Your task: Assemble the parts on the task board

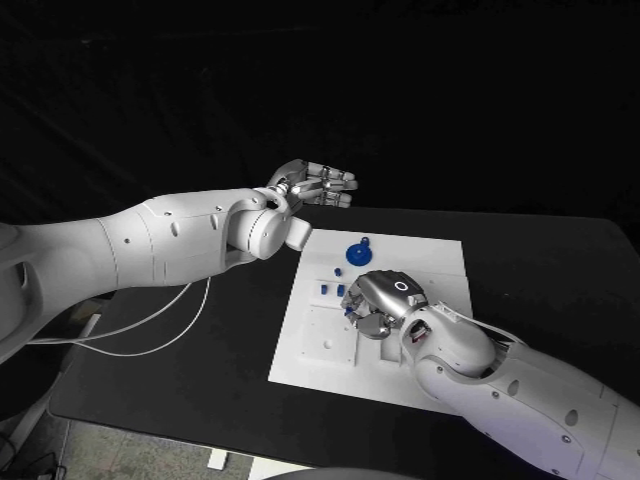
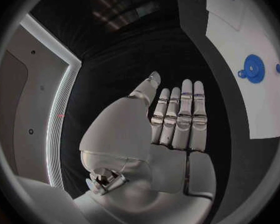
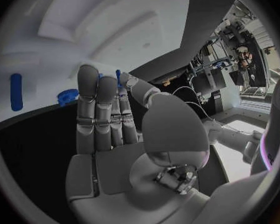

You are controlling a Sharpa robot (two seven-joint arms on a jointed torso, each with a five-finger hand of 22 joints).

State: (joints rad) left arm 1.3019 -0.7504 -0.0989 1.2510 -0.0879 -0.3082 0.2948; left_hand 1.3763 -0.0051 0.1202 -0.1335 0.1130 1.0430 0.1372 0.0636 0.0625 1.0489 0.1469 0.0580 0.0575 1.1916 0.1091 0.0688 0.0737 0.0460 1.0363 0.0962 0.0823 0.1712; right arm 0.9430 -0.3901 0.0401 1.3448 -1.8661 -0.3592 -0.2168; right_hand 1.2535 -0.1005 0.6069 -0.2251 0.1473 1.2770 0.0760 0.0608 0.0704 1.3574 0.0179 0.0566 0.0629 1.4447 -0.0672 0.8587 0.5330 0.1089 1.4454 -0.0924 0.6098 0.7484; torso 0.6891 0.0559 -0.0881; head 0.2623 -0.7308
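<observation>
I have the task board (image 1: 436, 262) mid-table, my right hand (image 1: 385, 300) over its middle, fingers closed, holding a small blue part as far as I can tell. My left hand (image 1: 316, 186) hovers off the far-left corner, fingers flat, empty. The round blue part (image 1: 361, 254) lies just beyond my right fingertips, so the right is nearer
</observation>
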